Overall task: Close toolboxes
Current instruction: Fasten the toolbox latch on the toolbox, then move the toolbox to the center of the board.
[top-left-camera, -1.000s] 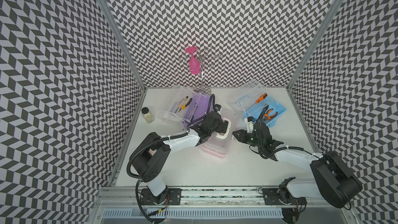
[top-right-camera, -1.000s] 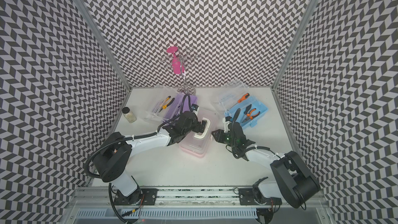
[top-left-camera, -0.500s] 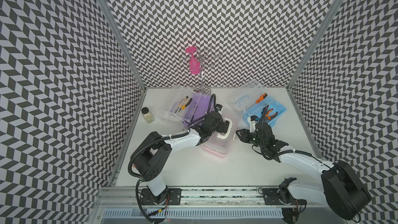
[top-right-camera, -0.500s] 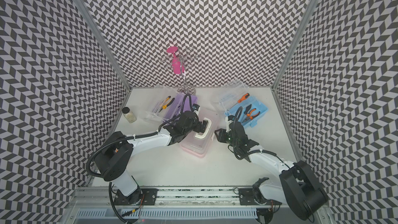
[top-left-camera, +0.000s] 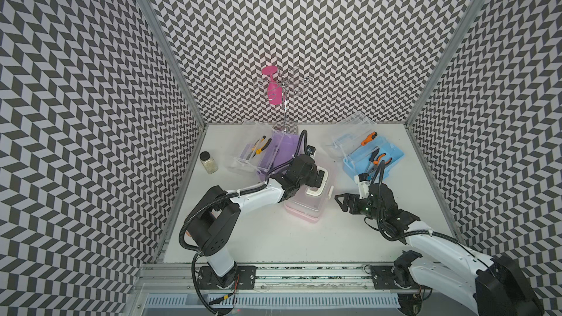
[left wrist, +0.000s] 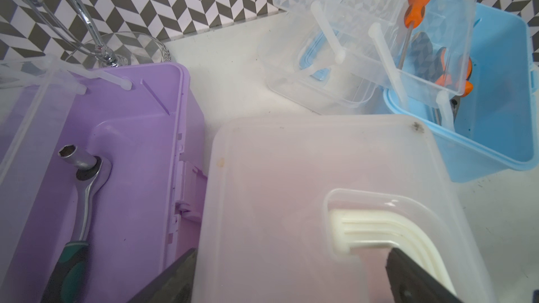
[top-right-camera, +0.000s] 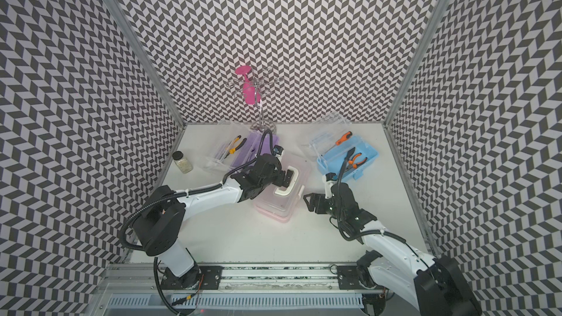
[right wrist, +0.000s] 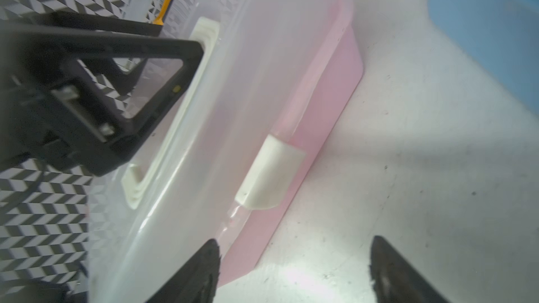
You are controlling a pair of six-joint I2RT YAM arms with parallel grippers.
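The pink toolbox [top-left-camera: 304, 208] [top-right-camera: 273, 208] stands mid-table with its clear lid [left wrist: 277, 185] down. My left gripper [top-left-camera: 317, 176] [top-right-camera: 289, 177] [left wrist: 291, 253] rests open on the lid by the white handle [left wrist: 379, 228]. My right gripper [top-left-camera: 340, 206] [top-right-camera: 308, 203] [right wrist: 294, 241] is open and empty, just right of the box and facing its white latch [right wrist: 269, 173]. The purple toolbox [top-left-camera: 279, 153] [left wrist: 131, 141] lies open behind the left gripper. At the back right, the light blue toolbox [top-left-camera: 395, 156] [top-right-camera: 365, 153] [left wrist: 495, 112] also lies open.
A glass jar [top-left-camera: 208, 162] [top-right-camera: 182, 162] stands at the left wall. A wire stand with a pink glass [top-left-camera: 273, 89] is at the back. A ratchet wrench [left wrist: 84, 193] lies in the purple box; pliers [top-left-camera: 377, 159] and a screwdriver [top-left-camera: 368, 138] lie in the blue one.
My right gripper's jaws have opened wide, and it has drawn back a little toward the front, away from the pink box's side. The left arm has barely moved.
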